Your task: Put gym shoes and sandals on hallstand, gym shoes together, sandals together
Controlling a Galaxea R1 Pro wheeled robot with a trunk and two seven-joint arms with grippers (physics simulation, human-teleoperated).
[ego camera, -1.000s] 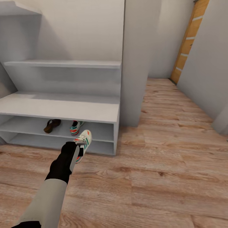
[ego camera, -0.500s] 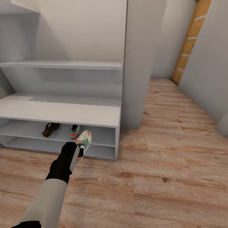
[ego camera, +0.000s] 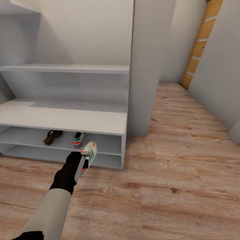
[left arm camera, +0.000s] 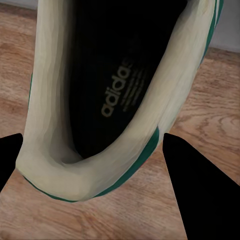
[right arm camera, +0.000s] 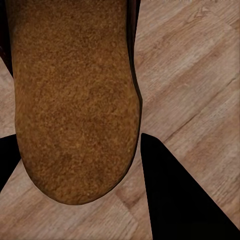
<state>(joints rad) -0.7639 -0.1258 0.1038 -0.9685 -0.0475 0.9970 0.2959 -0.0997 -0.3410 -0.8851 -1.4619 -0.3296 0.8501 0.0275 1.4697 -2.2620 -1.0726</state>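
My left gripper is shut on a cream gym shoe with green stripes, holding it just in front of the low shelves of the pale grey hallstand. The left wrist view looks into that gym shoe, and the left gripper has a black finger on each side of its heel. A second gym shoe and a dark brown sandal rest on the middle low shelf, apart from each other. In the right wrist view my right gripper is shut on a brown sandal above the floor.
The light wood corridor floor stretches to the right and back toward an orange-brown door. A grey wall column stands at the hallstand's right end. Staggered upper shelves sit above the bench top.
The head view shifted a little early on. Since then my left gripper has sunk slightly with the gym shoe in front of the low shelves. The shoes on the shelf stayed put.
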